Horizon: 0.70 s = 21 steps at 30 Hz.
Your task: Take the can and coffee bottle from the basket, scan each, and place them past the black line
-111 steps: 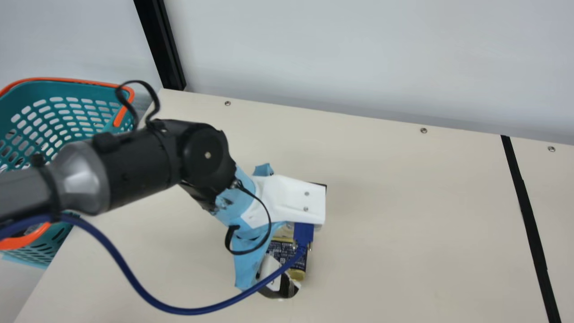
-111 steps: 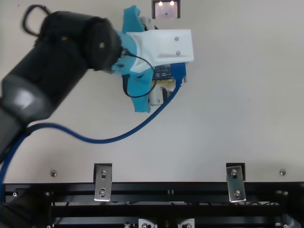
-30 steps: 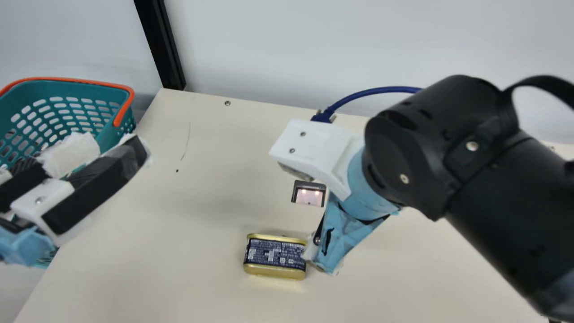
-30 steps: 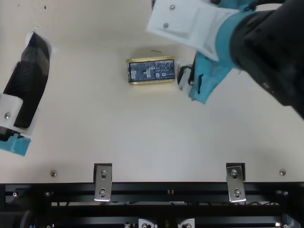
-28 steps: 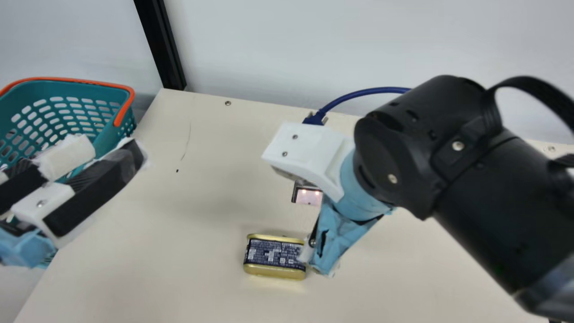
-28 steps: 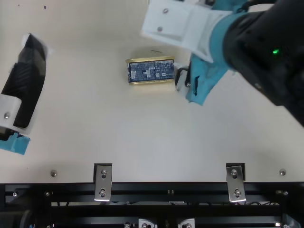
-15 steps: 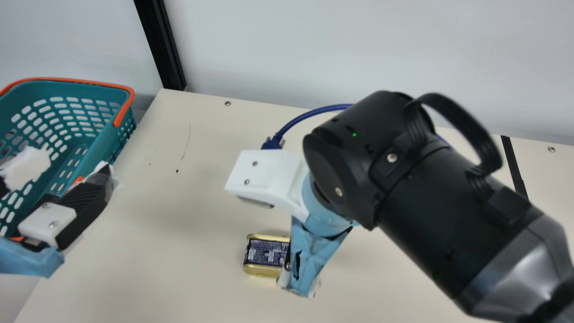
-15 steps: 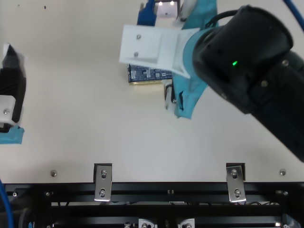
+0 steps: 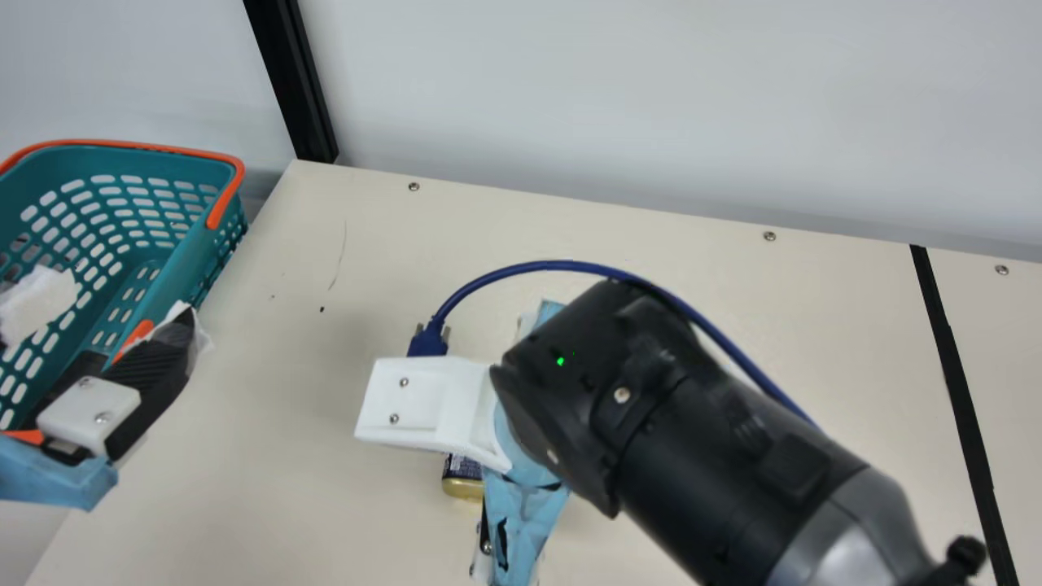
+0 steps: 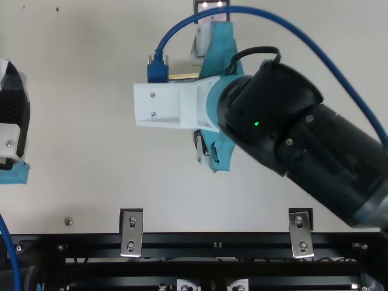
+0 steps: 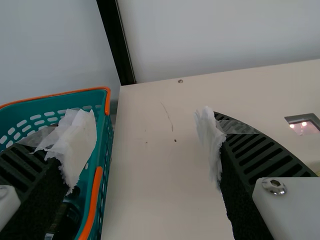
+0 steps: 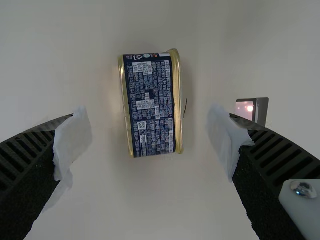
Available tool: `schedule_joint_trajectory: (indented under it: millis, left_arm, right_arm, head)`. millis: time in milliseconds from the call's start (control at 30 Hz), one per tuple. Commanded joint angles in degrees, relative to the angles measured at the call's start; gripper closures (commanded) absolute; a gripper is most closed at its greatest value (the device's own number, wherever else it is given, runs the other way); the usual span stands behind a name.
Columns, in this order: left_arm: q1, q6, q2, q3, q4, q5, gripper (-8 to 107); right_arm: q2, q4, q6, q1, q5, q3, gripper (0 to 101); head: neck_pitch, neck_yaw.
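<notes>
In the top view my right gripper (image 10: 203, 97) is above the can, which shows partly as a gold edge (image 10: 183, 77). The right wrist view has the blue-and-gold can (image 12: 151, 105) lying on the table between the spread fingers of my right gripper (image 12: 150, 135), touching neither. My left gripper (image 9: 106, 325) is at the basket (image 9: 183, 268) in the main view, its fingers apart. In the left wrist view, my left gripper (image 11: 142, 135) stands open and empty, one finger over the basket, where a dark bottle (image 11: 65, 220) lies partly hidden.
A scanner window with pink lights (image 10: 212, 10) lies in the table behind the can. The black line (image 9: 961, 391) runs along the right side. A blue cable (image 10: 303, 39) arches from the right gripper's camera. Black rails (image 10: 218, 242) border the table's front.
My left gripper has withdrawn from the can to the basket, leaving the can on the table. My right arm has come in from the right and moved left and frontward over the can.
</notes>
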State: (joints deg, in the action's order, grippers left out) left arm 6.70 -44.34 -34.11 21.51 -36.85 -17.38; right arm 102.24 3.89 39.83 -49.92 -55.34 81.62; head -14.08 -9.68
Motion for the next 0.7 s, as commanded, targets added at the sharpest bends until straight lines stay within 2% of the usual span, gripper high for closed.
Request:
schedule_joint_trajectory:
  millis: [0, 167, 333, 500, 667]
  left_arm:
    - [0.0, 0.0, 0.0, 0.0, 0.0, 0.0, 9]
    - [0.0, 0.0, 0.0, 0.0, 0.0, 0.0, 9]
    - [0.0, 0.0, 0.0, 0.0, 0.0, 0.0, 9]
    - [0.0, 0.0, 0.0, 0.0, 0.0, 0.0, 9]
    - [0.0, 0.0, 0.0, 0.0, 0.0, 0.0, 9]
  right_arm:
    - [0.31, 0.71, 0.84, -0.14, 2.51, -1.21, 0]
    - [1.51, 1.4, 3.2, -0.13, 5.29, -3.06, 0]
    - [2.87, 1.0, 5.74, 0.49, 5.79, -3.47, 0]
    - [4.21, -0.74, 8.99, 1.62, 3.66, -1.66, 0]
    - [5.61, -2.95, 12.15, 2.75, -0.41, 2.19, 0]
  head:
    - [-0.14, 0.07]
    - [-0.14, 0.07]
    - [-0.14, 0.07]
    - [-0.14, 0.07]
    - [-0.14, 0.07]
